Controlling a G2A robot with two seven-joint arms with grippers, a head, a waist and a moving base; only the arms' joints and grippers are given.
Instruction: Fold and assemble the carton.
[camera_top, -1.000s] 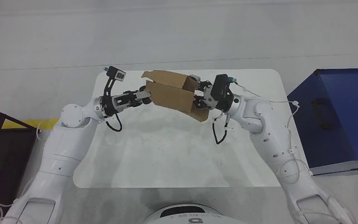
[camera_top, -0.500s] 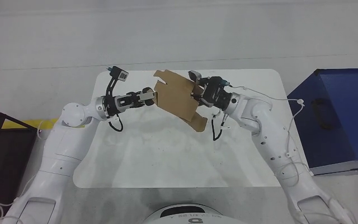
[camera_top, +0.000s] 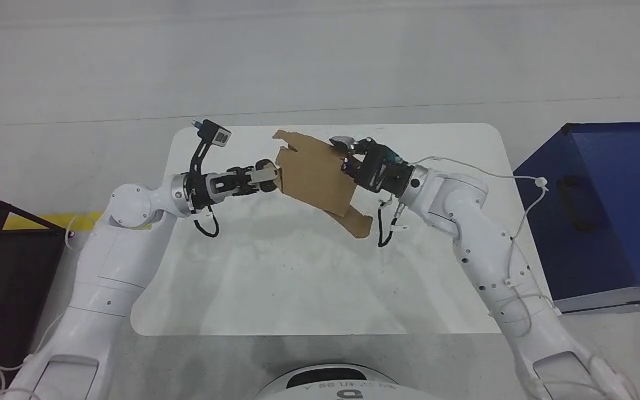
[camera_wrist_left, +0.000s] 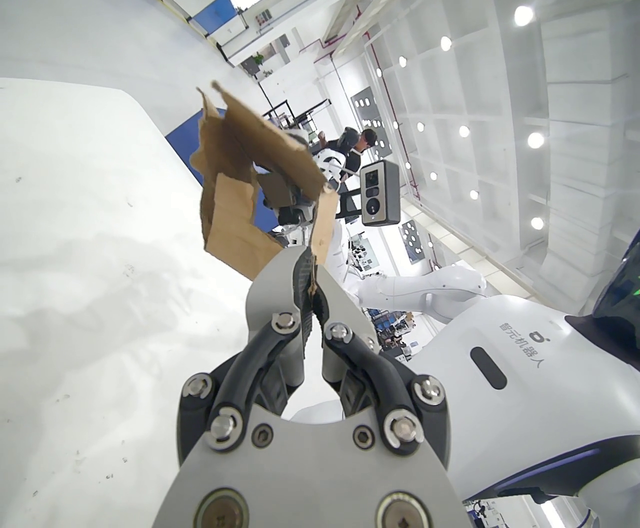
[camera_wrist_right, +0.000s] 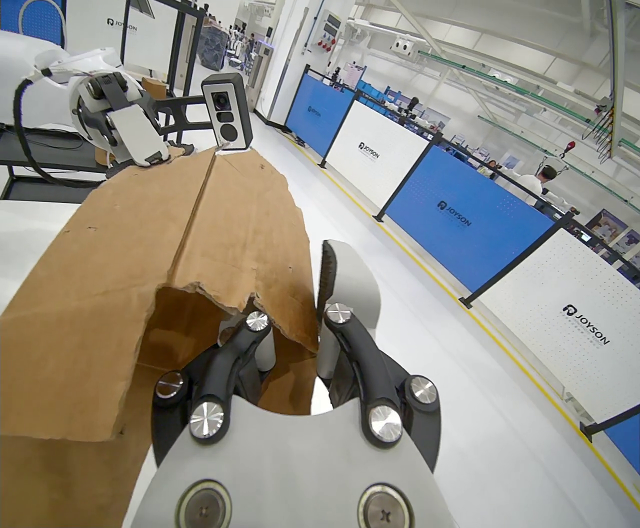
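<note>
Notice the carton (camera_top: 318, 180) turned over since a second ago, from an open tube to one broad panel facing up, with the right jaws swung in closer at its far corner and the left jaws hardly shifted. Nearest the robot, find the white surface (camera_top: 300, 290). Farther out, over the far half of that surface, see the carton held up between the two arms, one lower corner dipping toward the surface near the right arm; cannot tell whether that corner touches. At the carton's left end, see the left jaws pressed together on a thin edge of cardboard. At the right end, see the right jaws closing on a ragged wall, one finger (camera_wrist_right: 347, 285) outside the panel and the other tucked inside the hollow. Judge the board light and stiff across its panels, yet quick to hinge at the creases and already frayed along the cut edges, so likely to tear or buckle under a hard pull. Better to take hold on sound board close to a crease or corner, not on the torn lip, and to fold along the scored lines. Beyond the right-hand side of the surface, note a blue box (camera_top: 590, 210) on the floor.
</note>
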